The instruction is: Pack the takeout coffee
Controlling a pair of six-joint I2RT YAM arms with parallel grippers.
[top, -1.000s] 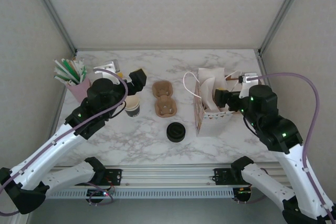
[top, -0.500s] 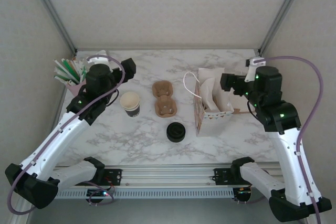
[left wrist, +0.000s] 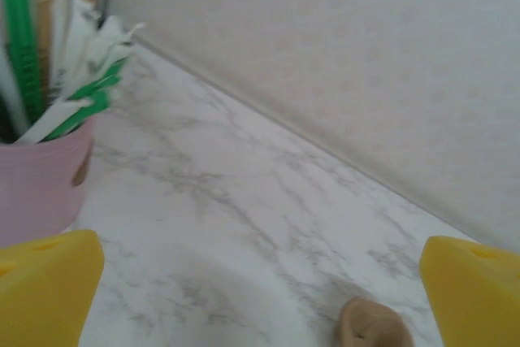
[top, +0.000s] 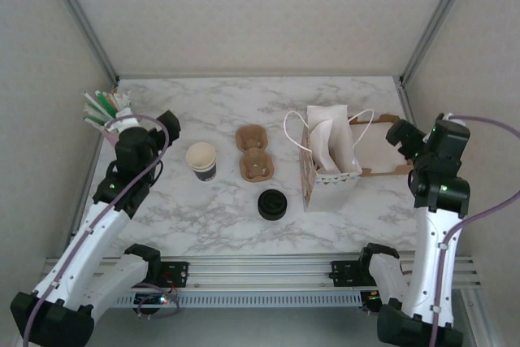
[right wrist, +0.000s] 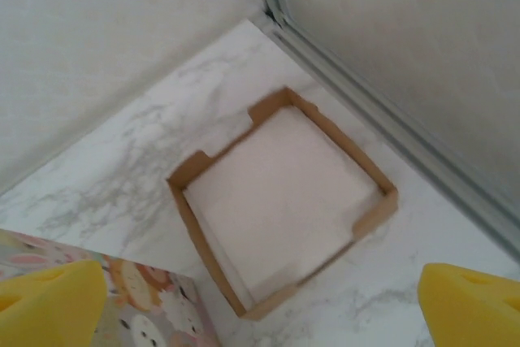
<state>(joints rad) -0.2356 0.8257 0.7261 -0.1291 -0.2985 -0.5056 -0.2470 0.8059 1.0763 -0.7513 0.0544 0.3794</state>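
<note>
The takeout coffee, a lidless paper cup (top: pixel 201 160) with a cream top and black lower band, stands left of centre. A loose round black lid (top: pixel 271 204) lies nearer the front. My left gripper (top: pixel 170 124) hangs open above the table, left of and behind the cup, and holds nothing; in the left wrist view (left wrist: pixel 260 302) bare marble lies between its yellow fingertips (left wrist: pixel 49 282). My right gripper (top: pixel 400 135) is open and holds nothing; it hovers right of the paper bag (top: pixel 329 162), above a brown napkin tray (right wrist: pixel 284 197).
A brown cardboard cup carrier (top: pixel 254 153) lies between the cup and the bag. A pink holder of straws and stirrers (top: pixel 108 111) stands at the back left. The bag's patterned side (right wrist: pixel 138 310) faces left. Walls and metal posts close in three sides.
Both arms have drawn back outward. The left gripper left the cup and swung to the left; the right gripper pulled away from the bag to the right. Both stayed open.
</note>
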